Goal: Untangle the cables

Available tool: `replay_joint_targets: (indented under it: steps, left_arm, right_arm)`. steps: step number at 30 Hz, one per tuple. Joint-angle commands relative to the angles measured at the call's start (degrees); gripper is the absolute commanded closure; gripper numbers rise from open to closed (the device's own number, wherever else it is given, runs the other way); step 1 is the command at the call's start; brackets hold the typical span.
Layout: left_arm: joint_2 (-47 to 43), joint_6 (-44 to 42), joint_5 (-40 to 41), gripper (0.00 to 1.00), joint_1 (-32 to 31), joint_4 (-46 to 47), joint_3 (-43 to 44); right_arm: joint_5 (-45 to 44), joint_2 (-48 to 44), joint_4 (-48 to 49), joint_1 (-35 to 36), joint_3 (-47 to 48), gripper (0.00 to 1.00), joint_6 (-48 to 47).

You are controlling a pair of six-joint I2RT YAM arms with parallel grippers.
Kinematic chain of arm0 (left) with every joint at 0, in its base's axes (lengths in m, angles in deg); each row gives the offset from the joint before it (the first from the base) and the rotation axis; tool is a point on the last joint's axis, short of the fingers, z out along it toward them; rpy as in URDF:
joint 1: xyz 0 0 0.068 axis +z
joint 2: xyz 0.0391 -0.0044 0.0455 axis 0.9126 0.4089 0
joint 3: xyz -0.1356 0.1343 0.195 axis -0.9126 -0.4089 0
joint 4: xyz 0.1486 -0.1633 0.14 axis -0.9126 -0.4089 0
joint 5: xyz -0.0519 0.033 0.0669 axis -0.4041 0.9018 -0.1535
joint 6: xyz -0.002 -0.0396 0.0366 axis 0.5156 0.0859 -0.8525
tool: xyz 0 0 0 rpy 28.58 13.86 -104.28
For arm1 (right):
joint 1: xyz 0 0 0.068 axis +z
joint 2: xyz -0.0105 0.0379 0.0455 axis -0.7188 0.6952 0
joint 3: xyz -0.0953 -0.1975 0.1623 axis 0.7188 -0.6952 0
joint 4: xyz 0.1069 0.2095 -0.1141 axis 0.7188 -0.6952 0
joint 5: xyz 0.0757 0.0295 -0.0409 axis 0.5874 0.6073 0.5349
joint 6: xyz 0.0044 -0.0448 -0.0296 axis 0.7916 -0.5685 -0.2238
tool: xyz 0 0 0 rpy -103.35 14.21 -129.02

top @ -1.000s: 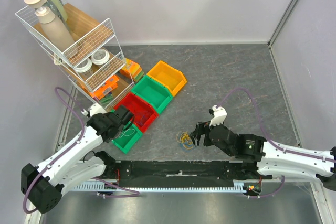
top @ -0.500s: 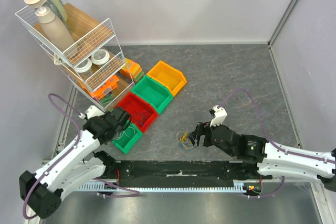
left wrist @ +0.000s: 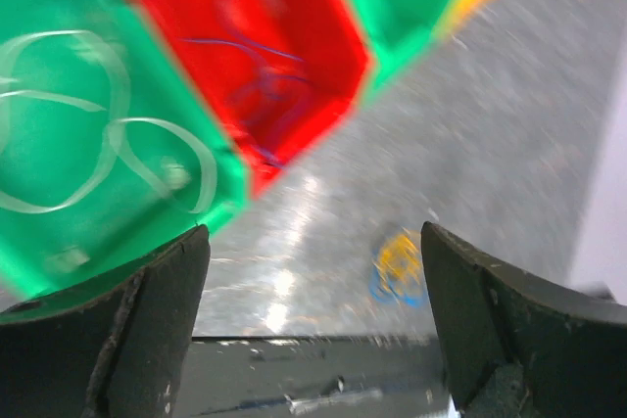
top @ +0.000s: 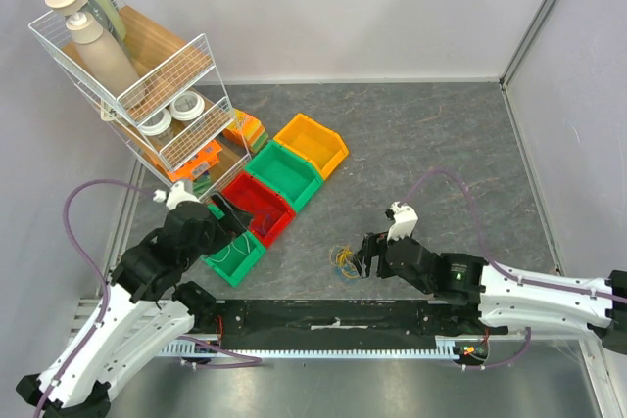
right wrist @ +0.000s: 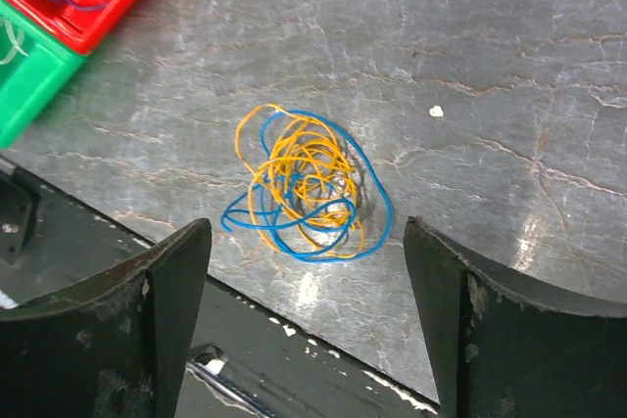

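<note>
The cables (top: 345, 261) lie as a small tangle of yellow and blue wire on the grey table; the tangle also shows in the right wrist view (right wrist: 306, 183) and, blurred, in the left wrist view (left wrist: 400, 266). My right gripper (top: 364, 256) hovers just right of the tangle, open, its jaws either side of it and nothing between them (right wrist: 306, 232). My left gripper (top: 220, 214) is open and empty above the near bins (left wrist: 313, 242). A white wire (left wrist: 98, 134) lies coiled in the small green bin (top: 235, 259). A thin blue strand (left wrist: 255, 75) lies in the red bin (top: 257, 208).
A larger green bin (top: 284, 173) and a yellow bin (top: 312, 144) continue the row toward the back. A wire rack (top: 147, 85) with bottles and jars stands at the far left. A black rail (top: 333, 315) runs along the near edge below the tangle.
My left gripper has gone from shut to open over the small green bin and the arm has risen. The right gripper has stayed by the tangle.
</note>
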Motion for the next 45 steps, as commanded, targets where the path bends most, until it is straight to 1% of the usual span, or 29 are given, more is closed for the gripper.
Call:
replay_joint_targets:
  steps: [1, 3, 4, 5, 6, 7, 8, 9, 11, 13, 14, 15, 16, 18, 20, 22, 25, 27, 30, 31, 36, 37, 38, 41, 43, 45]
  left_arm:
    - [-3.27, -19.97, -28.36, 0.11, 0.25, 21.18, -3.90]
    - [-2.67, -19.81, -41.38, 0.18, 0.16, 30.06, -8.90]
    - [-1.44, -18.85, -45.61, 0.23, 0.07, 34.72, -11.01]
    - [-0.21, -17.62, -48.96, 0.28, -0.36, 37.89, -13.21]
    - [1.54, -16.30, -49.08, 0.32, -1.24, 40.19, -14.45]
    - [3.47, -15.94, -48.13, 0.34, -2.64, 41.95, -15.42]
    - [4.97, -16.37, -45.33, 0.34, -5.09, 42.84, -15.69]
    - [6.81, -17.42, -41.48, 0.34, -8.07, 43.37, -15.52]
    - [11.02, -19.79, -30.59, 0.33, -16.06, 43.73, -14.38]
    - [17.34, -20.85, -23.89, 0.33, -21.09, 42.59, -11.66]
    - [21.12, -21.38, -22.55, 0.33, -22.85, 42.58, -10.61]
    - [26.12, -21.82, -20.97, 0.33, -23.74, 42.58, -9.64]
    - [28.25, -22.35, -19.65, 0.34, -24.62, 42.58, -8.59]
    - [35.37, -23.14, -16.66, 0.37, -25.15, 42.85, -6.83]
    - [40.03, -23.49, -16.13, 0.38, -25.24, 43.64, -5.33]
    - [43.29, -23.76, -16.74, 0.37, -25.42, 45.47, -4.36]
    - [45.32, -23.58, -18.49, 0.34, -25.50, 49.08, -3.92]
    - [45.76, -23.85, -19.11, 0.29, -25.68, 50.84, -3.65]
    - [47.34, -25.68, -19.11, 0.25, -25.68, 51.90, -1.55]
    - [48.13, -26.82, -19.11, 0.26, -25.68, 51.81, -0.33]
    - [53.84, -31.92, -19.11, 0.43, -25.59, 49.01, 6.62]
    - [54.81, -32.63, -19.11, 0.46, -25.59, 48.74, 7.50]
    - [55.25, -32.98, -20.42, 0.48, -25.59, 48.56, 7.94]
    - [55.35, -32.29, -19.64, 0.50, -25.42, 49.52, 7.25]
    - [54.65, -31.15, -17.19, 0.58, -25.07, 49.44, 6.81]
    - [53.51, -29.57, -15.69, 0.59, -24.89, 49.96, 5.93]
  right_arm:
    - [-1.12, 3.68, 2.26, 0.04, -0.28, 0.15, 1.82]
    - [0.28, 6.49, 4.02, 0.04, -0.11, 0.22, 0.69]
    - [0.81, 7.29, 4.81, 0.04, 0.07, 0.24, 0.25]
    - [2.03, 8.95, 5.77, 0.04, 0.07, 0.26, 0.07]
    - [2.74, 10.10, 6.57, 0.04, -0.19, 0.26, 0.41]
    - [3.27, 10.89, 7.36, 0.04, -0.45, 0.27, 0.94]
    - [4.06, 11.59, 8.67, 0.04, -1.15, 0.29, 1.21]
    - [4.76, 12.04, 10.95, 0.04, -1.94, 0.29, 1.38]
    - [5.91, 13.00, 16.40, 0.04, -4.22, 0.30, 2.26]
    - [6.70, 14.67, 20.01, 0.04, -5.81, 0.30, 3.40]
    - [7.22, 15.37, 21.15, 0.04, -6.25, 0.31, 3.75]
    - [7.66, 16.16, 22.56, 0.12, -7.21, 0.35, 4.02]
    - [7.93, 16.95, 23.44, 0.12, -7.92, 0.41, 4.19]
    - [7.93, 17.66, 24.50, 0.12, -9.15, 0.47, 4.89]
    - [8.02, 17.32, 25.20, 0.12, -10.29, 0.54, 5.34]
    - [8.20, 16.35, 25.99, 0.12, -11.52, 0.57, 5.60]
    - [8.46, 14.51, 27.23, 0.12, -13.20, 0.58, 6.04]
    - [7.94, 13.54, 26.62, 0.12, -13.55, 0.59, 5.87]
    - [7.32, 12.05, 25.56, 0.12, -13.90, 0.67, 5.34]
    - [7.23, 11.26, 25.04, 0.12, -13.90, 0.72, 4.99]
    - [6.79, 6.95, 21.44, 0.12, -13.99, 0.89, 4.46]
    - [6.79, 5.99, 20.91, 0.12, -13.82, 0.90, 4.20]
    - [6.70, 5.28, 20.03, 0.12, -13.73, 0.92, 3.94]
    - [6.61, 3.08, 18.62, 0.12, -13.90, 0.98, 3.58]
    - [6.61, 2.38, 18.35, 0.12, -14.25, 1.00, 3.58]
    - [6.70, 2.11, 18.27, 0.12, -14.60, 1.00, 3.58]
